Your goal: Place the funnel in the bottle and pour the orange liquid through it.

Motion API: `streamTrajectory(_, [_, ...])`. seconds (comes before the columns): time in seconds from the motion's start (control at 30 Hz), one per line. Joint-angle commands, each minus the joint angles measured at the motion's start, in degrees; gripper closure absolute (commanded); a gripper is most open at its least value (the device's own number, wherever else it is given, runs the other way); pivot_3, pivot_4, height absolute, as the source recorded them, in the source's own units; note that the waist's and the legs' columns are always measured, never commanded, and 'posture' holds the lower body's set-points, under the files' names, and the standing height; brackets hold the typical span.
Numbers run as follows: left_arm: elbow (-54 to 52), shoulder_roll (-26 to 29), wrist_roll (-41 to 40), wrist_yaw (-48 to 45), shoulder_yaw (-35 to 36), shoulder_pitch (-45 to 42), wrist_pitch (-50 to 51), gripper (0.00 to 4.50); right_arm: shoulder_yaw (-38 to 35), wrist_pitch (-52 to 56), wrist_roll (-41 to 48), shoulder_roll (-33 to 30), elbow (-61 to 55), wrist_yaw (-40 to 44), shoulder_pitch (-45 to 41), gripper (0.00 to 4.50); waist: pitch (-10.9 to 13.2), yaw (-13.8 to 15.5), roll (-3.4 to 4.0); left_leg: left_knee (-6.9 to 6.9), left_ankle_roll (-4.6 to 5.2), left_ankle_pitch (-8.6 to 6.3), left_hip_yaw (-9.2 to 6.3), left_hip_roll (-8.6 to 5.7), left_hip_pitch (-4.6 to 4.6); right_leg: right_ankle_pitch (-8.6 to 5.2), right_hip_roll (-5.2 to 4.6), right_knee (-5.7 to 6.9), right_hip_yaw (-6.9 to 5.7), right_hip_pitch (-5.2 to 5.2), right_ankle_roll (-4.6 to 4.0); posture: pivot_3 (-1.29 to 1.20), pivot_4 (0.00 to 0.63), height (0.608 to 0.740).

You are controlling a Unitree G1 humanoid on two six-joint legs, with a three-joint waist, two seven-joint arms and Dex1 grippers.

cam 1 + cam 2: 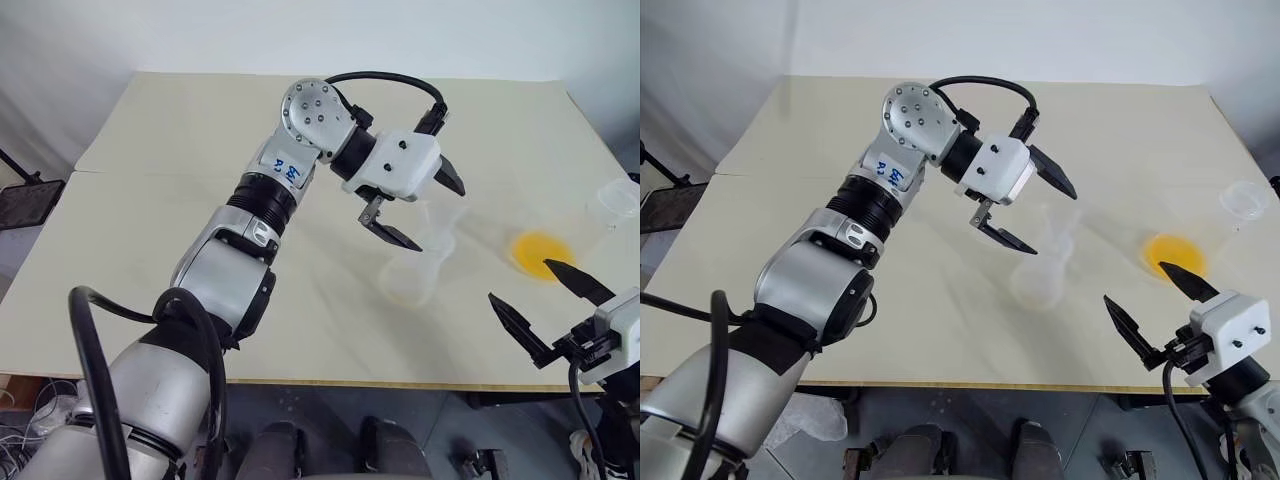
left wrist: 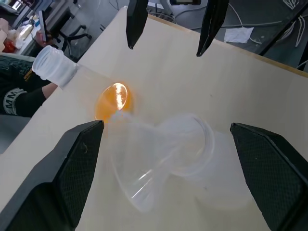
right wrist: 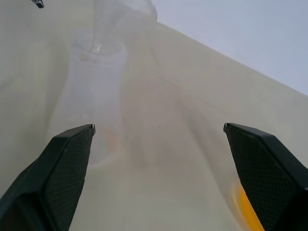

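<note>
1. Left eye view: a pale table (image 1: 180,150) with the translucent bottle (image 1: 408,280) standing near its middle. The clear funnel (image 1: 437,222) rests in the bottle's neck, tilted rather than straight. The left gripper (image 1: 412,208) hangs just above it, fingers spread wide and holding nothing. The orange liquid (image 1: 540,255) is a round patch in a clear container beside the bottle, on the robot's right. The container's clear mouth shows near the table's right edge.

2. Right eye view: the right gripper (image 1: 1150,310) hovers over the near right edge of the table, fingers apart and empty, close to the orange liquid, probably placed to take that container for pouring.

3. Left wrist view: both black fingers (image 2: 77,168) stand far apart on either side of the funnel and bottle neck, touching neither. The funnel's wide rim leans to one side, so it may need straightening before pouring. A person's dark sleeve (image 2: 19,98) lies at the table edge on the picture's left.

4. Right wrist view: the right fingers frame the bottle ahead, well apart from it; an orange sliver shows at one side.
</note>
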Motion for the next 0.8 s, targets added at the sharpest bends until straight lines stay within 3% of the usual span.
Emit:
streamTrajectory(0.03, [-5.29,0.34,-4.00,-4.28,1.19,-0.25,3.20,0.01,-0.31,-0.91,0.13,-0.65,-0.87,-0.02,-0.56,0.00,0.00,0.00,0.00,0.00,0.00,0.00,-0.02,0.00,0.01,0.00,0.00,0.00,0.00,0.00,0.00,0.00,0.150,0.740])
streamTrajectory(0.2, [-9.71,1.06,-7.20,-3.48,1.59,1.09,8.54,0.01,-0.94,-0.66,0.29,-1.17,-0.52,0.35,-0.91,0.00,0.00,-0.03,0.00,0.02,0.00,0.00,-0.11,0.00,0.01,0.00,0.00,0.02,0.01,0.00,0.00,0.00,0.150,0.740])
streamTrajectory(0.43, [-13.82,4.22,-11.69,6.58,7.19,4.93,27.71,0.01,-3.45,0.28,1.27,-2.12,-0.84,0.25,0.50,0.00,-0.02,-0.19,0.04,0.05,0.00,0.00,-0.25,0.04,0.05,0.00,0.00,0.14,0.02,0.00,0.00,0.00,0.150,0.740])
streamTrajectory(0.6, [-17.93,6.67,-15.87,8.42,11.20,13.42,34.46,0.01,-6.59,3.39,1.09,-1.64,-1.45,-2.98,2.14,0.00,-0.03,-0.21,0.05,0.29,-0.01,0.00,-0.36,0.03,0.00,0.01,-0.02,0.29,0.02,0.00,0.02,0.00,0.150,0.740])
streamTrajectory(0.8, [-21.74,10.72,-14.76,8.53,9.55,21.42,39.06,0.01,-8.31,5.94,1.13,0.25,-2.90,-7.29,2.85,0.00,-0.03,-0.05,0.05,0.41,-0.05,-0.02,-0.46,0.03,-0.01,0.01,-0.02,0.44,0.02,0.00,0.02,0.00,0.150,0.740])
